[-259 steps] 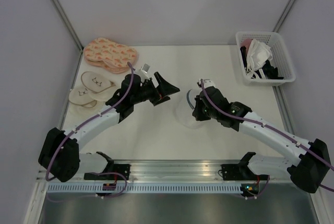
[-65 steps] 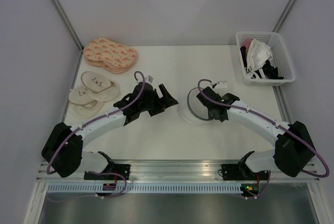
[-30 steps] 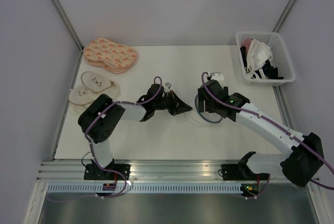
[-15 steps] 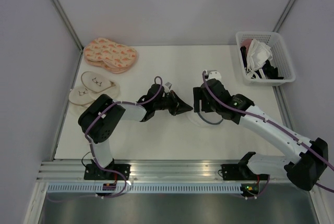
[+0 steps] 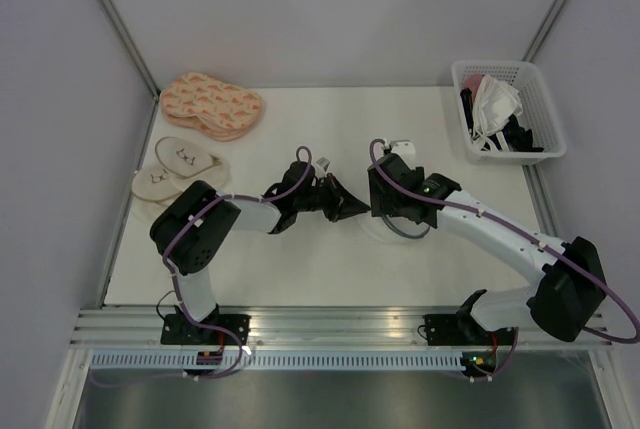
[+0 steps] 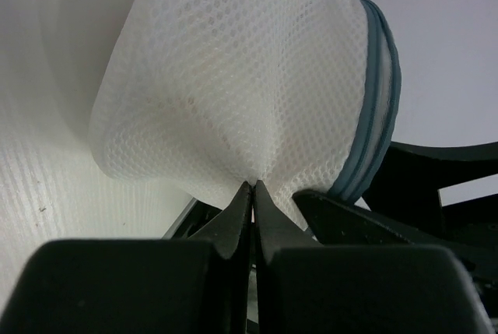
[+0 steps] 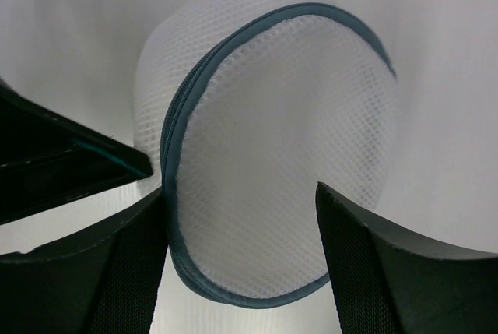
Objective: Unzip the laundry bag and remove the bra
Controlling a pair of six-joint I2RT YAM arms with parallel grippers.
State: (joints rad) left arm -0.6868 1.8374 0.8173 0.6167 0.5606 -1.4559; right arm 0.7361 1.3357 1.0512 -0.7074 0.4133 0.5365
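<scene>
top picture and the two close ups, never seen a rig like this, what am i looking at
They are two robot arms bolted at the near edge of a white table. The wide picture comes from a fixed camera above and behind them; the two close-ups come from a camera on each wrist. In the left wrist view the left gripper is shut, pinching the mesh of a round white laundry bag with a blue-grey zip rim. In the right wrist view the right gripper is open, a finger on either side of that bag. What is inside does not show. Also on the table: pink patterned slippers, cream slippers, and a white basket of cloth items.
</scene>
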